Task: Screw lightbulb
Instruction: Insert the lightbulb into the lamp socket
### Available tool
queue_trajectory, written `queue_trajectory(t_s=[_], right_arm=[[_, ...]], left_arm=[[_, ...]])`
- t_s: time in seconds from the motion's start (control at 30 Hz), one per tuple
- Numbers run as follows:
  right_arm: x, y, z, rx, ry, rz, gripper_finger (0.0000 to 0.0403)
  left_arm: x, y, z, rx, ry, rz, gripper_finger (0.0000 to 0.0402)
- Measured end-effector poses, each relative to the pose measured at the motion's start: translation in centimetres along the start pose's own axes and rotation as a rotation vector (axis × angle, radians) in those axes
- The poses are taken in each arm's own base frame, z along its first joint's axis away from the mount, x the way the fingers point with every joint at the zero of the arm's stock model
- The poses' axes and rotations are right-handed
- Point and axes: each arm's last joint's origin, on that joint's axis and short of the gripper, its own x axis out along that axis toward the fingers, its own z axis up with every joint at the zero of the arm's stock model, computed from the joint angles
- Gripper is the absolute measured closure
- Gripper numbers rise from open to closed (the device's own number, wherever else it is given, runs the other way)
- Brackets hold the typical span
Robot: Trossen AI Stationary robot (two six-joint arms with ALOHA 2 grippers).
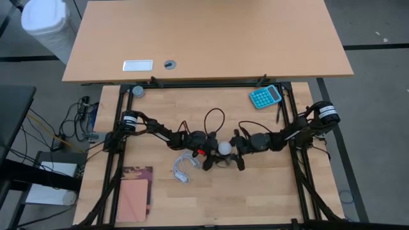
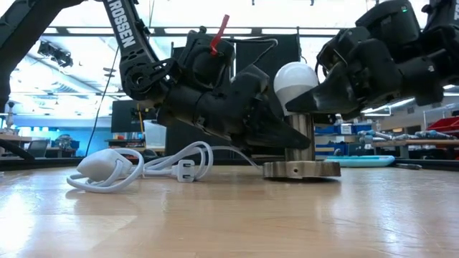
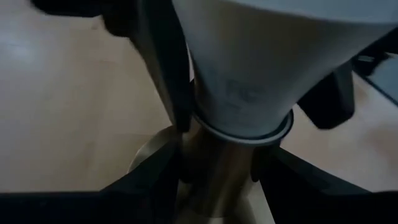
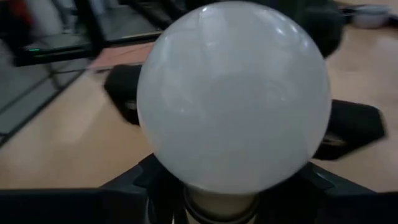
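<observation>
Lightbulb (image 2: 295,79): small, white, with a rounded matte globe and a tapered pale base. It stands upright, globe uppermost, its base seated in the metal stem of a socket (image 2: 301,169) resting flat on the table. The right gripper's fingers (image 2: 324,98) sit against its neck just beneath the globe. The left gripper's fingers (image 2: 276,132) lie lower, on either side of the stem under the base.

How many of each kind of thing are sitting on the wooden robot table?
Round white lightbulb: 1
Metal socket stand with flat round base: 1
White power cord with plug: 1
Turquoise calculator: 1
Notebooks, one dark and one pink: 2
Dark pen: 1
Small round grey-blue object: 1
Total: 8
</observation>
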Motion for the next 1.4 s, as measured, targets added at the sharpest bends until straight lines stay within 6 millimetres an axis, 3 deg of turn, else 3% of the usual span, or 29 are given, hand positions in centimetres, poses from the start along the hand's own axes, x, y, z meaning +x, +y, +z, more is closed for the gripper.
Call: queue_trajectory(t_s=[0.3,0.73,1.27,1.4], right_arm=[[-0.4,1.4,-0.5,-0.019,-0.011,-0.183,0.0235],[-0.1,2.4,-0.3,0.085,-0.055,-0.413,0.0226],[0.0,2.8,0.0,0.096,-0.031,-0.352,0.0139],[0.0,2.8,-0.1,0.072,-0.024,-0.353,0.0133]], left_arm=[[0.0,0.3,0.0,-0.028,-0.016,0.111,0.0202],[0.0,0.0,-0.1,-0.071,-0.067,0.287,0.0202],[0.0,-0.1,-0.2,-0.051,-0.05,0.278,0.0202],[0.0,-0.1,-0.2,-0.053,-0.051,0.275,0.0202]])
